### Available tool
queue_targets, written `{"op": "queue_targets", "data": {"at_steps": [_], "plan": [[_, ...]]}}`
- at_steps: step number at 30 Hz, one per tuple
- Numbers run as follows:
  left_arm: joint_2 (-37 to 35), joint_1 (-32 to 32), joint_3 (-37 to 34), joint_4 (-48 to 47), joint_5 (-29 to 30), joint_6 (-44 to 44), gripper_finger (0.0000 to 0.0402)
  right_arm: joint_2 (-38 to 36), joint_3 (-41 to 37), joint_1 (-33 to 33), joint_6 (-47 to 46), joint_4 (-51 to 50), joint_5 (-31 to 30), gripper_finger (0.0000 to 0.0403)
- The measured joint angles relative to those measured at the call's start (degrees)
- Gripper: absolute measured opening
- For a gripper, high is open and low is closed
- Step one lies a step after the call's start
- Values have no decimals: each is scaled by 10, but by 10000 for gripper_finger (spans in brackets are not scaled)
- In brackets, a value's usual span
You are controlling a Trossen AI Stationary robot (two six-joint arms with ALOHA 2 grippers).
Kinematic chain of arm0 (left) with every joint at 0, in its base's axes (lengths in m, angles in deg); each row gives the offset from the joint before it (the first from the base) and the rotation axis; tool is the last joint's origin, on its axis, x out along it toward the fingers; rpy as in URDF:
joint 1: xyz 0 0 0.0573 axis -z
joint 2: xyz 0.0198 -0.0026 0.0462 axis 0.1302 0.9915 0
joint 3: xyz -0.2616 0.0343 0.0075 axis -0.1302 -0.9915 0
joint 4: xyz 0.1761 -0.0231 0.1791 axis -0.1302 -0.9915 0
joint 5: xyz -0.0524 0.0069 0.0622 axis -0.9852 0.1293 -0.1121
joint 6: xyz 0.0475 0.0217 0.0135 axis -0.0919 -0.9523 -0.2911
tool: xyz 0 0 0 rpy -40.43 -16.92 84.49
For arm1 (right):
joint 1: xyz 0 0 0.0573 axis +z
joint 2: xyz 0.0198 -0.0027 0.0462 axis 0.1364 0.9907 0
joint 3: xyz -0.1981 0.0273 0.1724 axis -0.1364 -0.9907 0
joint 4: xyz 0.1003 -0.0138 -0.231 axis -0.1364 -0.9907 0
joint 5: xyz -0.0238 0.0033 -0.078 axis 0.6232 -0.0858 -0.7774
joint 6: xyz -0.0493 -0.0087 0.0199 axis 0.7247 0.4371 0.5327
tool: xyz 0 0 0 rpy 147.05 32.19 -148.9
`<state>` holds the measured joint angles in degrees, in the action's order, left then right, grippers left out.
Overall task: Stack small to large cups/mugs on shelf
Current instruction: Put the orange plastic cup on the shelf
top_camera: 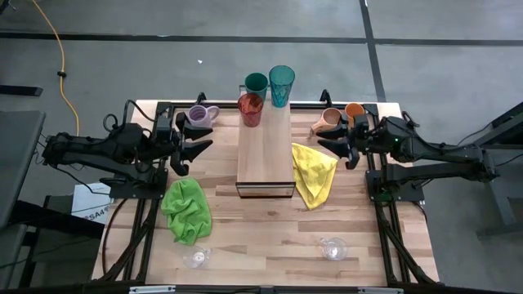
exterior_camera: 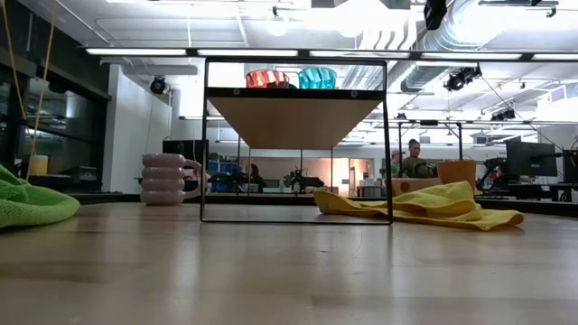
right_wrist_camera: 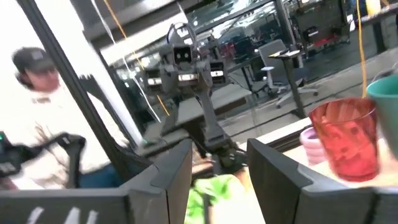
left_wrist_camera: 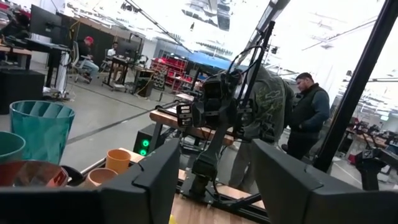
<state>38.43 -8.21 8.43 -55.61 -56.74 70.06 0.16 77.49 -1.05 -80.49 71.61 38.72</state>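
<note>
The shelf (top_camera: 265, 159) stands mid-table. At its far end stand an amber-red tumbler (top_camera: 251, 109), a teal tumbler (top_camera: 281, 86) and a second teal tumbler (top_camera: 256, 83). A lavender mug (top_camera: 200, 116) sits on the table at the far left. A tan mug (top_camera: 328, 121) and an orange cup (top_camera: 354, 111) sit at the far right. Two clear glasses (top_camera: 196, 258) (top_camera: 333, 247) stand near the front edge. My left gripper (top_camera: 208, 137) is open and empty beside the lavender mug. My right gripper (top_camera: 320, 137) is open and empty beside the tan mug.
A yellow cloth (top_camera: 315, 173) lies against the shelf's right side. A green cloth (top_camera: 186, 209) lies at the left front. People show in the room beyond the table in both wrist views (left_wrist_camera: 309, 112) (right_wrist_camera: 34, 106).
</note>
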Motion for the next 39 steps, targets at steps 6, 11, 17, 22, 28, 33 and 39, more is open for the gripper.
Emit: {"op": "queue_targets", "data": {"at_steps": [6, 11, 17, 22, 28, 33, 39], "plan": [[0, 0, 0, 0, 0, 0, 173, 16, 34, -28, -106, -91, -101, 146], [0, 0, 0, -1, 0, 0, 173, 91, 152, -101, -174, -359, -180, 146], [0, 0, 0, -1, 0, 0, 172, 205, 266, -202, -245, -653, -304, 146], [0, 0, 0, -2, 0, 0, 172, 266, 265, -272, -346, -723, -355, 146], [0, 0, 0, -5, 0, 0, 172, 303, 217, -326, -410, -726, -360, 146], [0, 0, 0, -5, 0, 0, 172, 300, 186, -355, -446, -721, -358, 146], [0, 0, 0, -5, 0, 0, 172, 283, 182, -359, -438, -702, -355, 146]]}}
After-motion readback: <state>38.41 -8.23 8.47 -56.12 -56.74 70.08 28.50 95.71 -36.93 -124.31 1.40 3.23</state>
